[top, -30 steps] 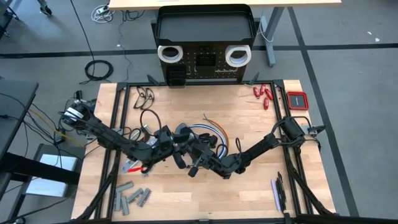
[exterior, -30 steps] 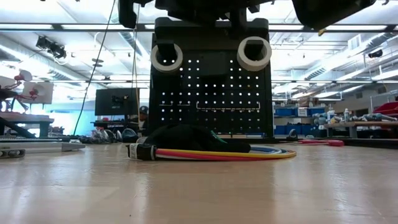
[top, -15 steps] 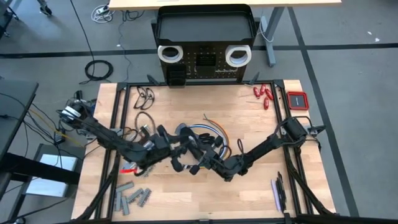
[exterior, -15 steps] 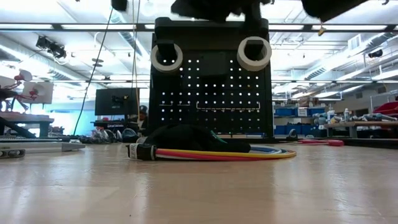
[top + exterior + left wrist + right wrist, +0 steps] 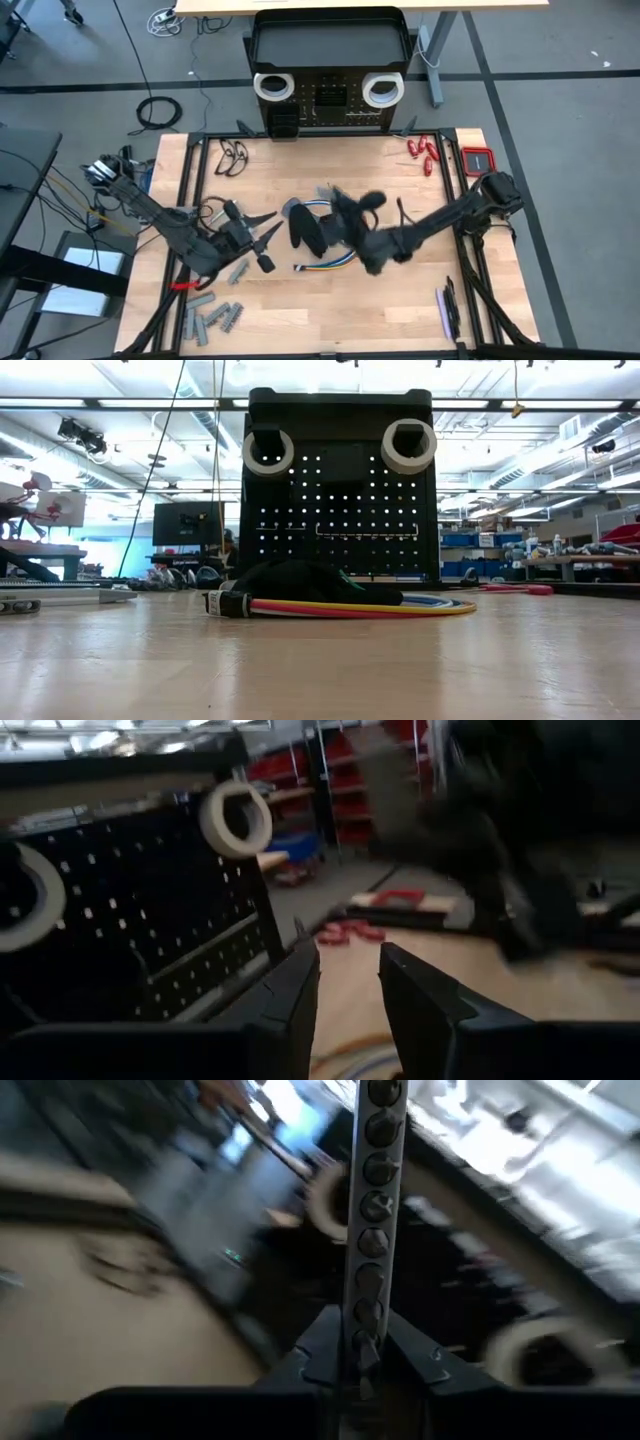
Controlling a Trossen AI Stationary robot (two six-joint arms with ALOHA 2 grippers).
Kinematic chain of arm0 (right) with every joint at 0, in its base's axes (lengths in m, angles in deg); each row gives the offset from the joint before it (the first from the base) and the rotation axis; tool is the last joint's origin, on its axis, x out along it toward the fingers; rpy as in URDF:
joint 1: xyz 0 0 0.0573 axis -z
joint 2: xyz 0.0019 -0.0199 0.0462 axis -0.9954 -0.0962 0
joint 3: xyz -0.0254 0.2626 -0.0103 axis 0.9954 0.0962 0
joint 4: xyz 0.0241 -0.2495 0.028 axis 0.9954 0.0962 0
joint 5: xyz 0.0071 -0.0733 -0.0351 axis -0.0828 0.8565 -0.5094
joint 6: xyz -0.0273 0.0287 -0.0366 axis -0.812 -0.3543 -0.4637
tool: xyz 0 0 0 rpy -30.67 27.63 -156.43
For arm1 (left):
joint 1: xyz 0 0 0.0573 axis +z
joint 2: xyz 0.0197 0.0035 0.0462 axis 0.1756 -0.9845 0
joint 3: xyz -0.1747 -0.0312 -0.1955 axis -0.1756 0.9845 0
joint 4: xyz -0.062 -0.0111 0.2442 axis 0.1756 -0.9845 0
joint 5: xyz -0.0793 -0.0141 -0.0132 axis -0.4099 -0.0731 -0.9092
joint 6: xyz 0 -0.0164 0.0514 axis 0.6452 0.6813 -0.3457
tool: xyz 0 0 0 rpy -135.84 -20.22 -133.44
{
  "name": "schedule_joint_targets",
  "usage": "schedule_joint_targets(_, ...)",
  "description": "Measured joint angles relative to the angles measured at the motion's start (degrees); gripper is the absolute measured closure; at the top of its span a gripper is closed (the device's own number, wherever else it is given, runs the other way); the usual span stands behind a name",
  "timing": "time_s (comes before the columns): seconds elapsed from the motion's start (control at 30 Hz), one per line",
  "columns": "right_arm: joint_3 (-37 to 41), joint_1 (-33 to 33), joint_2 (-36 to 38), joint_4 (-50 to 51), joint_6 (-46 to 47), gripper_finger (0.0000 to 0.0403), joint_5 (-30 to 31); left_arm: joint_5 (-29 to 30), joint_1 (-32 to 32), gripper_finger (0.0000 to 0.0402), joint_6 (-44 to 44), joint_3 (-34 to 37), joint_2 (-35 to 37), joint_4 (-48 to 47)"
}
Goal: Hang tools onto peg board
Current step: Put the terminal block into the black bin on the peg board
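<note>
Carrying: my right gripper [image 5: 360, 1355] is closed on the flat metal bar [image 5: 373, 1200], which sticks straight out from between my fingers with its row of round knobs showing.
Right arm: raised above the middle of the table [image 5: 400, 310], reaching in from the right.
Left gripper [image 5: 348, 985]: part open with nothing between the fingers, raised over the left side of the table and facing the board.
Peg board [image 5: 340, 510]: upright at the far edge of the table, a white tape roll [image 5: 267, 452] hung at its upper left and another tape roll [image 5: 409, 446] at its upper right.
Cable coil [image 5: 340, 603]: lying on the table in front of the board, near the middle.
Step in hand: as I judge it, bringing the bar toward the board.
Next move: it calls for lining the bar up with a free peg or hole between the rolls before I let go.
Risk: a tilted bar could slip off.
</note>
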Motion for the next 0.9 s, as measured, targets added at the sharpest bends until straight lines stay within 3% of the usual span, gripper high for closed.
schedule_joint_targets(0.07, -2.1, 3.1, 0.6, 1.3, -8.9, 0.0354, 2.6, -1.0, 0.2, 0.0284, 5.1, 0.0, -0.4, -5.3)
schedule_joint_targets(0.4, -12.4, 24.0, 1.0, 33.3, -17.3, 0.0354, -5.2, -3.1, 0.4, 0.0284, 16.0, 0.1, -0.7, -18.5)
schedule_joint_targets(0.63, -19.6, 31.9, 1.0, 52.5, -22.1, 0.0354, -9.7, -7.5, 0.6, 0.0284, 26.7, 0.0, -0.7, -28.9)
schedule_joint_targets(0.9, -21.1, 36.3, 1.0, 54.4, -31.7, 0.0354, -15.0, -7.8, 2.8, 0.0284, 27.4, 0.0, -0.7, -28.4)
